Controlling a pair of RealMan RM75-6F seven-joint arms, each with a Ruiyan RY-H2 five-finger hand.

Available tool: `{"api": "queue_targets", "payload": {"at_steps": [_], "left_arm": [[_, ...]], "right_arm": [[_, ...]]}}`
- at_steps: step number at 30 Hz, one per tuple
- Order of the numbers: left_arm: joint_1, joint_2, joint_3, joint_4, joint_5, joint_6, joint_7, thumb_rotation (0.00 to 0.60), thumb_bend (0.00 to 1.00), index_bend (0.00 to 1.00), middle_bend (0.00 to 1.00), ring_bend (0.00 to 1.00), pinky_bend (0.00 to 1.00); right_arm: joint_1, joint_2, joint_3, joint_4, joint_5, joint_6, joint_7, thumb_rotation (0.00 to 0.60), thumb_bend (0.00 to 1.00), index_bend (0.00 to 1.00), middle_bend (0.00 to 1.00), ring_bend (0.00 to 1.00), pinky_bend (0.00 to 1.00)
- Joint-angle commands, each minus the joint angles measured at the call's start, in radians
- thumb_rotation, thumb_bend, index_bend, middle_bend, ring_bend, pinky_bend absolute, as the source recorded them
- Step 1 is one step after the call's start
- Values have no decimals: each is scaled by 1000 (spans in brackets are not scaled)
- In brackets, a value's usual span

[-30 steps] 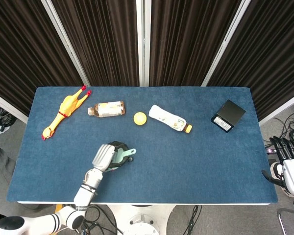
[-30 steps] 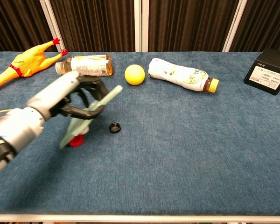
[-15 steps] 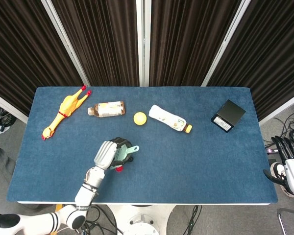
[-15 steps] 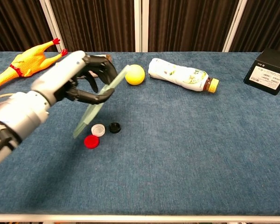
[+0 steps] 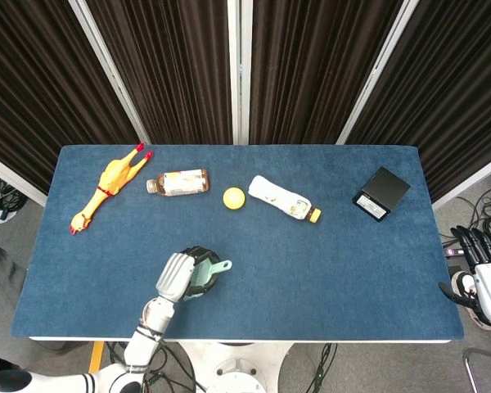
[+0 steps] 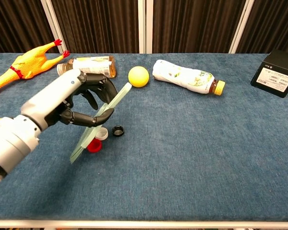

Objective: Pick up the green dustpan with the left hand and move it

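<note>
The green dustpan (image 6: pixel 98 122) hangs tilted in the left hand (image 6: pixel 79 103), clear of the counter (image 6: pixel 192 143), fingers curled around its thin blade. It looks light, stiff and slick; a hold nearer the handle would probably steady it. Three small caps (image 6: pixel 105 136) lie just below.

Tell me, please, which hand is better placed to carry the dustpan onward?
Left: the left hand already grips the dustpan above the table, while the right hand hangs off the table's right edge.
</note>
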Motion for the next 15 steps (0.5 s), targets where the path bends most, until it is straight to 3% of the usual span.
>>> {"api": "queue_targets", "payload": {"at_steps": [1,15], "left_arm": [[2,-91,-10,129,33,64,72,600,475,521,567,385,432],[-51,-211,-59,260,28,29,40,600,475,521,567,385,435]], "right_arm": [[-2,4,-1,-4,2,1,-2,600,102,0,74,0,0],[-9,16,-4,-19,7,5,-7,600,102,0,74,0,0]]}}
